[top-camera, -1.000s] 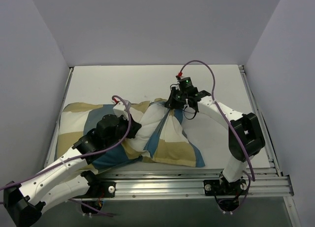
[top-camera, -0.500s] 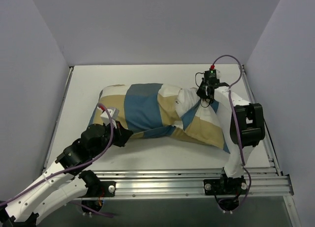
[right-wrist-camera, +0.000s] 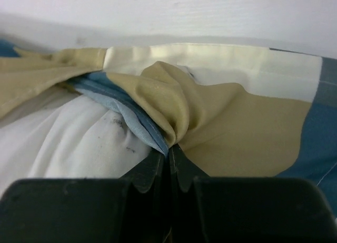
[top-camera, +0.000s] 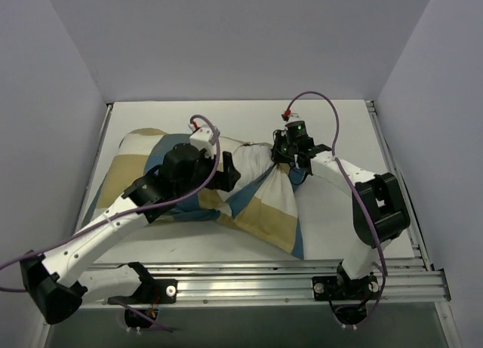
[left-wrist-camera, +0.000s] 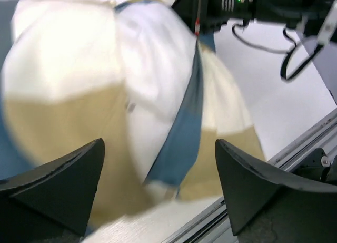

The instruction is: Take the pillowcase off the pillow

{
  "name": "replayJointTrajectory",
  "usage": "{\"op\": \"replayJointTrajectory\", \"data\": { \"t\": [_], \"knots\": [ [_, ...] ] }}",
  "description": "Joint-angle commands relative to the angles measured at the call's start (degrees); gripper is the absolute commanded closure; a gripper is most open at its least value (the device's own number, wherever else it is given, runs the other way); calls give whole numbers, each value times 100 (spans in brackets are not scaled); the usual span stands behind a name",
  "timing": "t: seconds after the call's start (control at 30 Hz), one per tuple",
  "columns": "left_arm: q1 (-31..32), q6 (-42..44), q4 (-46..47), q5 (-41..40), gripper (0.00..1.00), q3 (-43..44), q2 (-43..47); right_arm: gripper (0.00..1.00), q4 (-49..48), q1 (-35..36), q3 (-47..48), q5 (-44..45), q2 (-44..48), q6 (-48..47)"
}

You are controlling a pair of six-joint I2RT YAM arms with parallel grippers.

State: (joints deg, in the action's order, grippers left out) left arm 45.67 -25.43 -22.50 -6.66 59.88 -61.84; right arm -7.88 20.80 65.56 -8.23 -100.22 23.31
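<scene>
One pillowcase (top-camera: 266,212), one pillow (right-wrist-camera: 58,143) seemingly half inside it.

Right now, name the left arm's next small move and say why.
Probably lower the open left fingers and close them on the bare white pillow: the right fingers pinch the pillowcase at its blue edge, so the pillow needs anchoring.

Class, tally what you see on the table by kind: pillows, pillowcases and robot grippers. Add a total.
Pillow: 1
Pillowcase: 1
Grippers: 2, the left gripper and the right gripper
Total: 4
</scene>
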Motion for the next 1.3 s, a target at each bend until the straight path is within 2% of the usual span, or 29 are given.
{"op": "replayJointTrajectory", "data": {
  "t": [0.0, 0.1, 0.2, 0.33, 0.57, 0.77, 0.9, 1.13, 1.27],
  "knots": [
    [-58, 556, 168, 33, 4, 1232, -608, 100, -266, 398, -288, -443, 661, -178],
    [-181, 811, -69, 277, 3, 2129, -1390, 100, -407, 653, -412, -495, 1022, -248],
    [-383, 969, -289, 550, 3, 2633, -2076, 100, -451, 864, -483, -417, 1268, -327],
    [-629, 1145, -781, 1261, 3, 3511, -2990, 100, -513, 988, -492, -408, 1348, -353],
    [-647, 1427, -1168, 1711, 3, 4128, -3790, 100, -548, 1128, -351, -372, 1286, -433],
    [-700, 1427, -1450, 1773, 5, 4260, -4143, 100, -513, 1146, -325, -241, 1304, -450],
    [-788, 1357, -1432, 1887, 16, 4032, -4117, 100, -495, 1146, -360, -144, 1339, -476],
    [-1218, 1111, -765, 2291, 16, 3207, -3475, 100, -495, 1146, -412, -82, 1356, -494],
    [-1324, 1154, -484, 2423, 14, 3074, -3282, 100, -495, 1146, -430, -82, 1356, -503]
  ]
}}
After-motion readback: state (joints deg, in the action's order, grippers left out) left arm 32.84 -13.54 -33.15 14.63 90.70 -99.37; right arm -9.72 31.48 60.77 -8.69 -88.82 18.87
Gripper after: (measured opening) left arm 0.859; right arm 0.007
